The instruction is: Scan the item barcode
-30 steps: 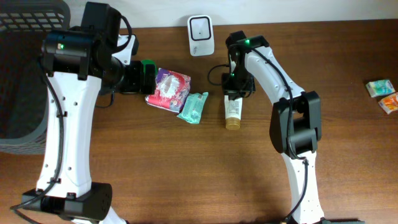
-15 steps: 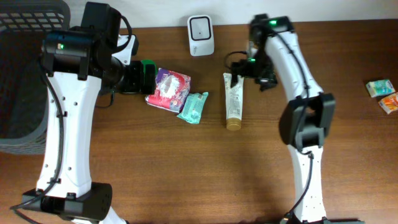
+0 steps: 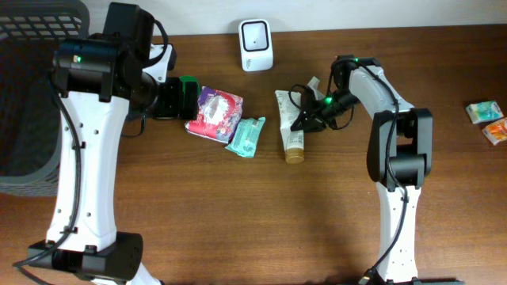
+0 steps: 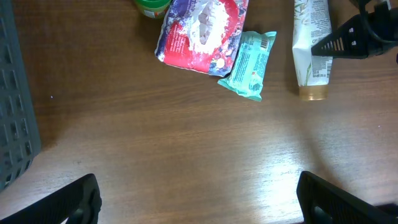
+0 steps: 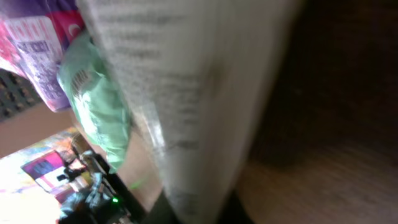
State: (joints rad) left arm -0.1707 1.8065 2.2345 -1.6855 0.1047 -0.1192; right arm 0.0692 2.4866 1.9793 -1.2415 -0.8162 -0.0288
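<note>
- The tube [image 3: 289, 136] is lying flat on the table [image 3: 238, 214], just right of centre in the overhead view. Its long axis is running nearly 12 to 6 o'clock, with the flat crimped end leaning toward 11 and the gold cap pointing to 6.
- The right gripper [image 3: 303, 120] is sitting at the tube's 3 o'clock, its dark tip touching the tube's right edge about mid-length. Its jaws are standing closed. Whether they are pinching the tube wall or only pressing against it cannot be told.
- The scanner [image 3: 256, 35] is standing at the tube's 11 o'clock, near the table's far edge and apart from the tube.
- The right arm is the nearer one. The coming move is likely calling for a firm hold on the tube, then a carry toward 11 o'clock with the printed face turned to the scanner window.
- The left gripper [image 4: 198, 186] is hanging wide open and holding nothing. It is at the tube's 9 o'clock, well apart, with a teal packet [image 3: 246, 137] and a red and purple packet [image 3: 215, 113] lying between.
- Lines of small print are showing on the tube in the right wrist view, but they are too blurred to read. No brand name is showing on it, but a barcode is, near the gold cap.
</note>
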